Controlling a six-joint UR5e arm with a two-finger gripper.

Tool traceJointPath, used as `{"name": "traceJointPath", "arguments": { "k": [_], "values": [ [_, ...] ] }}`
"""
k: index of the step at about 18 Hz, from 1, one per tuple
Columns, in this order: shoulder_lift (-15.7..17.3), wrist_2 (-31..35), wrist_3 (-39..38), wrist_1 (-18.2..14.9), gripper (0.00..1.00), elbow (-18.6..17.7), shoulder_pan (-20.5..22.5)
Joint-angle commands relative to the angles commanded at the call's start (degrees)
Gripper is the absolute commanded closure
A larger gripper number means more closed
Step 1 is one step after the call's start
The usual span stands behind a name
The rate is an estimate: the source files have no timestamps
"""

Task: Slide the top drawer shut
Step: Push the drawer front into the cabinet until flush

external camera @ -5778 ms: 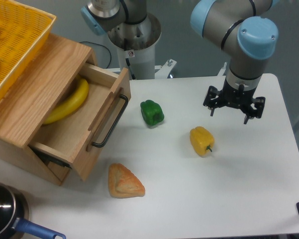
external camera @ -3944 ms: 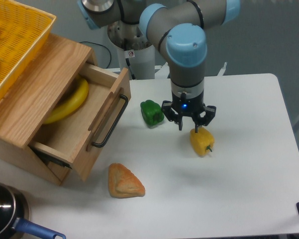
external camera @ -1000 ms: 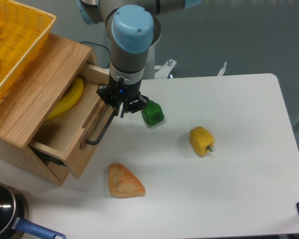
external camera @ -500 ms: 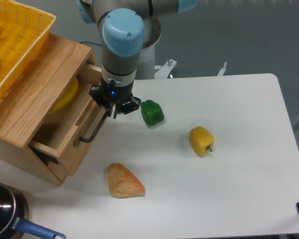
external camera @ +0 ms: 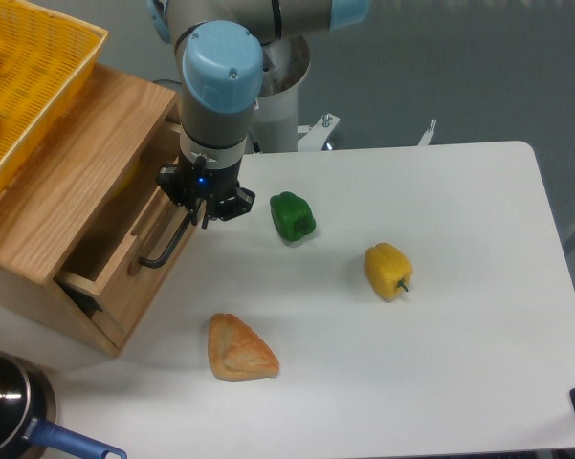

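The arm reaches down over the left part of the table (external camera: 478,316), and its fingers (external camera: 203,203) are pressed against the front of the drawer (external camera: 139,263), at the upper end of the black bar handle (external camera: 163,251). The fingers are nearly closed. They hold the handle.

The drawer sits in the wooden cabinet (external camera: 67,191) to the left of the fingers. It stands a little way out, with a narrow strip of its inside showing between its front and the cabinet top. Its front runs down and to the left from the fingers, and the handle follows the same slant just below them.

On top of the cabinet, up and to the left of the fingers, lies a yellow basket (external camera: 29,76). Just to the right of the fingers lies a green pepper (external camera: 292,216), apart from them. Farther right and a little lower lies a yellow pepper (external camera: 387,272). Below the fingers, near the drawer's lower corner, lies a piece of bread (external camera: 239,349). At the lower left edge, well below the fingers, a dark pan (external camera: 10,406) with a blue handle shows in part.
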Motion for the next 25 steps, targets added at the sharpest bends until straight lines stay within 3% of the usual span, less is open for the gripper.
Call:
{"name": "traceJointPath", "arguments": {
  "k": [25],
  "values": [
    [-0.2,-3.7,-2.6,0.2,0.79,-0.2,-4.2]
  ]
}}
